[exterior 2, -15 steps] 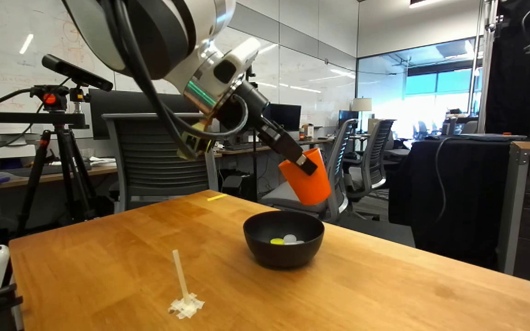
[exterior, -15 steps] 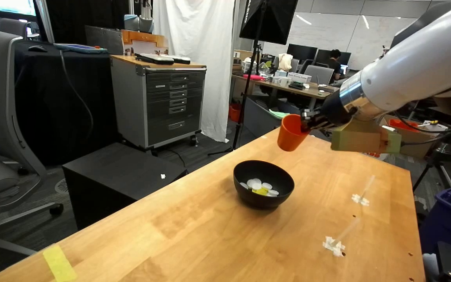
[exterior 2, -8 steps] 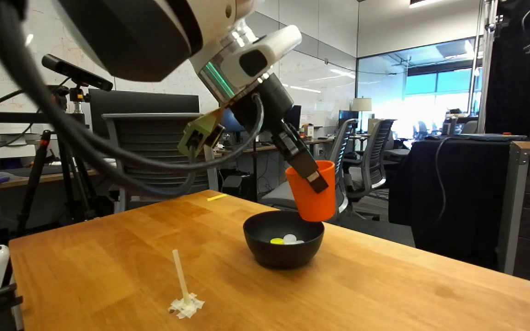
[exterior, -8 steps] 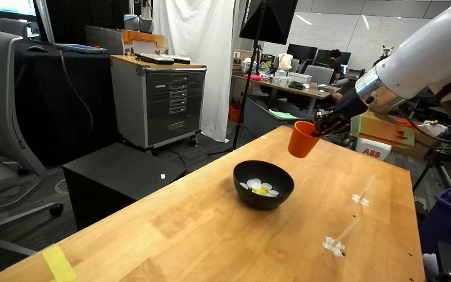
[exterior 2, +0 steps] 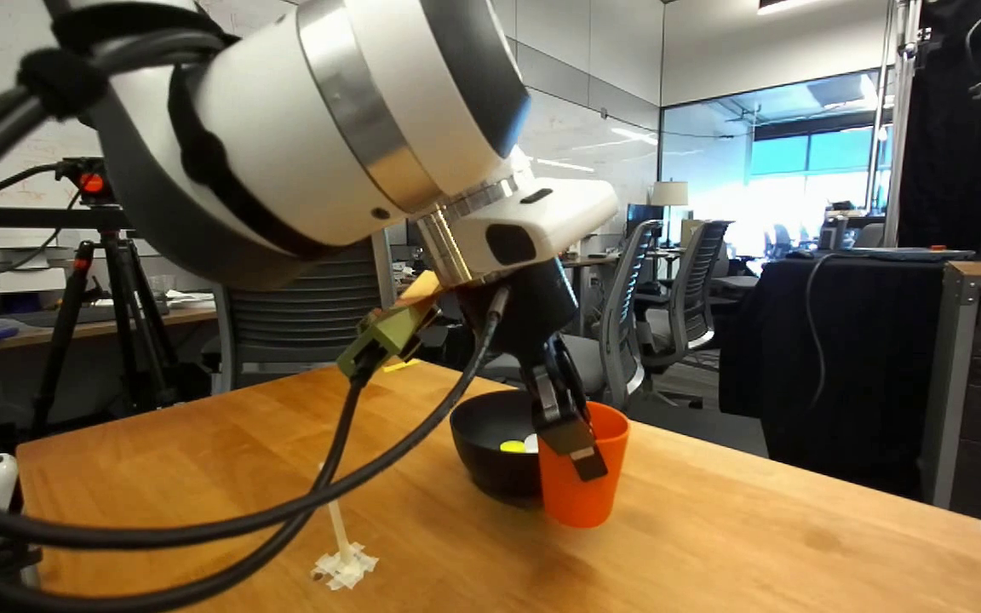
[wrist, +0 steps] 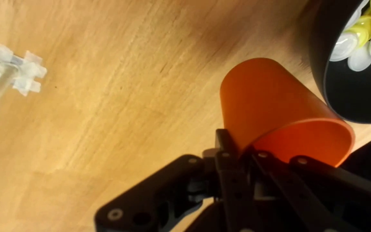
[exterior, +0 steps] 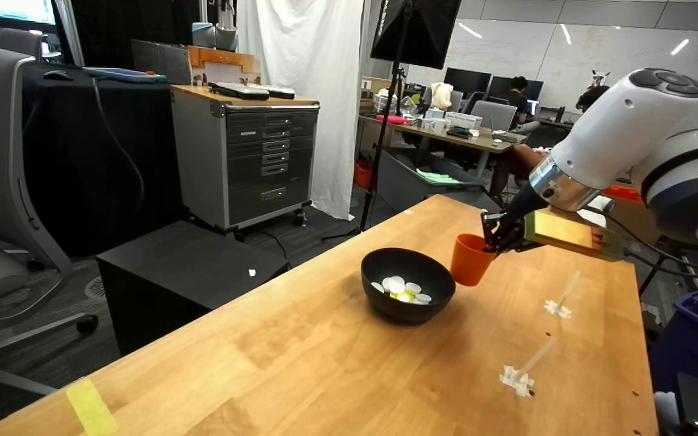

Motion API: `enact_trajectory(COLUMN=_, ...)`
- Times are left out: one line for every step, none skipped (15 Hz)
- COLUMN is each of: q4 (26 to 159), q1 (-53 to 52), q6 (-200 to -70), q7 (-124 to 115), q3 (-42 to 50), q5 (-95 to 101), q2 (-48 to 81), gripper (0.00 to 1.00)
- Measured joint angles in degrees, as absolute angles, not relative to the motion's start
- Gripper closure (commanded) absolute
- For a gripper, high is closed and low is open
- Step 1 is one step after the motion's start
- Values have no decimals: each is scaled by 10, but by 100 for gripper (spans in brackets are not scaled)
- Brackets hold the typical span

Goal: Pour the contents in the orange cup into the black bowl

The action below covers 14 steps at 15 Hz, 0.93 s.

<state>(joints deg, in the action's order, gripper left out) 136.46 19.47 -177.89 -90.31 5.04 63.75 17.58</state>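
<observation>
Honey-coloured wood first: the long tabletop (exterior: pixel 325 357) is where I've got to land this, and it looks flat, so no worries there. Next size down, the round matte-black bowl (exterior: pixel 406 313) sits upright on it. My black two-fingered gripper (wrist: pixel 238 151) is clamped on the wall of the plain orange tapered cup (exterior: pixel 470 263) — one finger inside, one outside, as far as I can make out in the wrist view. The cup is near upright with a slight lean, right beside the bowl. It seems to hang just over the wood; whether it's touching the bowl I can't tell.

So what could bite me? Pouring looks done, which leaves setting the cup down. Drift sideways and I'd shove the bowl along the tabletop. Let go with that lean in it and the base meets the wood edge-first, so the cup could topple. Open too little and the inside finger might hook the rim on the way out.

Smallest stuff last: glossy white and yellow rounded pieces (exterior: pixel 397 286) lie in the bowl, and a hard knock would jostle them. The cup's bottom is hidden from me — if a leftover is in there, a topple dumps it.
</observation>
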Motion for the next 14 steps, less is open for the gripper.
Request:
enact_trajectory(q4=1368, q1=193, q6=-1779, q7=-865, q3=50, q5=590, q2=180, gripper=93)
enact_trajectory(q4=1371, q1=190, q6=-1778, q7=-828, q3=50, q5=543, q2=182, gripper=93)
enact_trajectory(q4=1373, q1=187, q6=-1774, q7=-791, q3=48, q5=495, q2=182, gripper=93)
enact_trajectory(q4=1374, q1=184, q6=-1768, q7=-754, q3=46, q5=449, q2=182, gripper=93)
enact_trajectory(q4=1374, q1=181, q6=-1760, q7=-717, q3=43, q5=402, q2=182, gripper=92)
enact_trajectory(q4=1374, q1=175, q6=-1751, q7=-680, q3=41, q5=355, q2=181, gripper=92)
enact_trajectory(q4=1371, q1=178, q6=-1737, q7=-659, q3=32, q5=333, q2=181, gripper=93)
enact_trajectory(q4=1369, q1=174, q6=-1726, q7=-637, q3=30, q5=301, q2=179, gripper=93)
enact_trajectory(q4=1368, q1=161, q6=-1716, q7=-600, q3=36, q5=257, q2=178, gripper=93)
enact_trajectory(q4=1365, q1=147, q6=-1707, q7=-571, q3=45, q5=222, q2=177, gripper=93)
enact_trajectory(q4=1361, q1=131, q6=-1696, q7=-549, q3=55, q5=196, q2=176, gripper=93)
enact_trajectory(q4=1356, q1=115, q6=-1686, q7=-534, q3=69, q5=178, q2=176, gripper=93)
enact_trajectory(q4=1352, q1=99, q6=-1676, q7=-524, q3=83, q5=167, q2=176, gripper=93)
enact_trajectory(q4=1348, q1=82, q6=-1668, q7=-520, q3=99, q5=164, q2=176, gripper=93)
